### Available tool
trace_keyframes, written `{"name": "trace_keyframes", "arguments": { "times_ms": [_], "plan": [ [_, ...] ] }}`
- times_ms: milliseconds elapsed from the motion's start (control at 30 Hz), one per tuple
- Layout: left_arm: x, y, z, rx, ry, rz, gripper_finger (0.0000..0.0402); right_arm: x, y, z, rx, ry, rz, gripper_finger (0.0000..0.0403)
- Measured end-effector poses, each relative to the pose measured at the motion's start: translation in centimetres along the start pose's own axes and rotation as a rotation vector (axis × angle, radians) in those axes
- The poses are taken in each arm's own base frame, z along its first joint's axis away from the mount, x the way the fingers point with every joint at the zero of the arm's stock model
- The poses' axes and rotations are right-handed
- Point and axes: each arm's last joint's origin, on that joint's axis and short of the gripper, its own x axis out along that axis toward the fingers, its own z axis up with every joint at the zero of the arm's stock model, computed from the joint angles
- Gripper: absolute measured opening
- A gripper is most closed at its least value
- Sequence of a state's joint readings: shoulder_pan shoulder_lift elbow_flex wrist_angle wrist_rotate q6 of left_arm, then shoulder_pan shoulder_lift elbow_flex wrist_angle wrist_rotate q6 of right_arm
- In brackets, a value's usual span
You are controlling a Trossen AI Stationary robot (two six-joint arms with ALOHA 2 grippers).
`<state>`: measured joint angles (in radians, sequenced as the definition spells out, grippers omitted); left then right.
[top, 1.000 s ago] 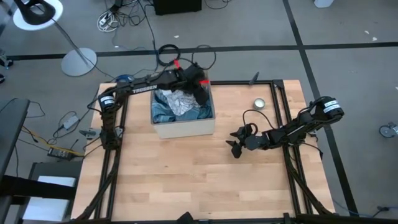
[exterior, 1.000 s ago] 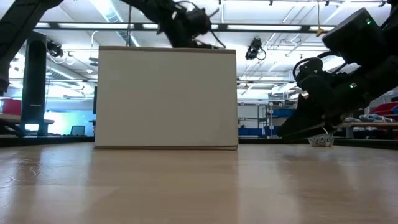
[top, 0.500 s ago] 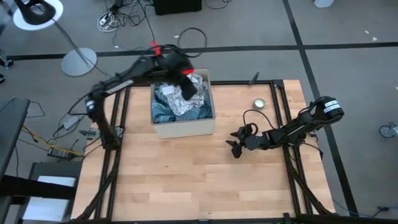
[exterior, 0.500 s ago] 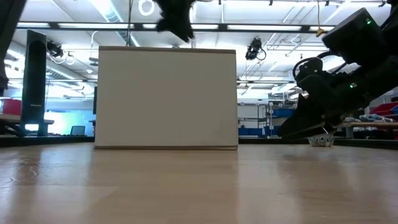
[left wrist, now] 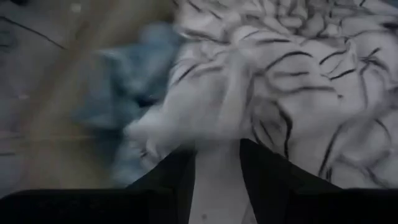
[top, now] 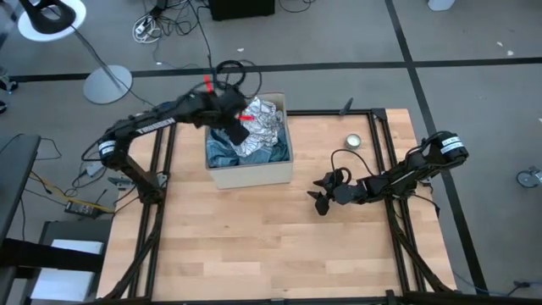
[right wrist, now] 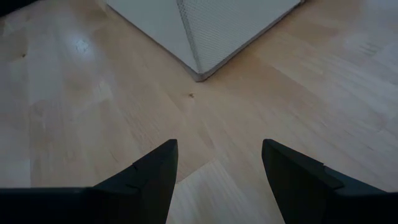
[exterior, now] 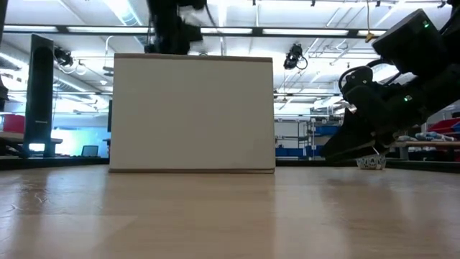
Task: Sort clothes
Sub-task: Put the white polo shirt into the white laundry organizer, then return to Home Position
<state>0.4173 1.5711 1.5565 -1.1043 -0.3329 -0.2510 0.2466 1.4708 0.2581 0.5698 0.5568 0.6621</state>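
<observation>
Clothes [top: 254, 135] are heaped in the box [top: 251, 174]; the left tool [left wrist: 217, 171], fingers slightly apart over the white-grey patterned piece [left wrist: 298, 74], could snag 2 garments. The right tool [right wrist: 217, 168] is held open above the tabletop [top: 254, 246].

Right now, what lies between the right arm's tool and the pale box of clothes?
Only bare wooden tabletop lies between the right tool and the pale box, shown in the high view.

Workshop floor around my table — grey, cable-strewn.
I'm seeing a grey floor [top: 474, 102] crossed by black tape lines [top: 356, 63], a white lamp stand [top: 106, 83] sitting nearby, ceiling strip lights [exterior: 316, 30] glowing overhead — shelving behind.
</observation>
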Motion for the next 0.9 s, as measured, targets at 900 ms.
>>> {"name": "trace_keyframes", "arguments": {
  "times_ms": [900],
  "plan": [
    [-0.6, -0.1, -1.2, -0.126, -0.206, -0.458, 0.0131, 0.0, 0.2, 0.3, 0.018, -0.019, 0.026, 0.0236]
  ]
}}
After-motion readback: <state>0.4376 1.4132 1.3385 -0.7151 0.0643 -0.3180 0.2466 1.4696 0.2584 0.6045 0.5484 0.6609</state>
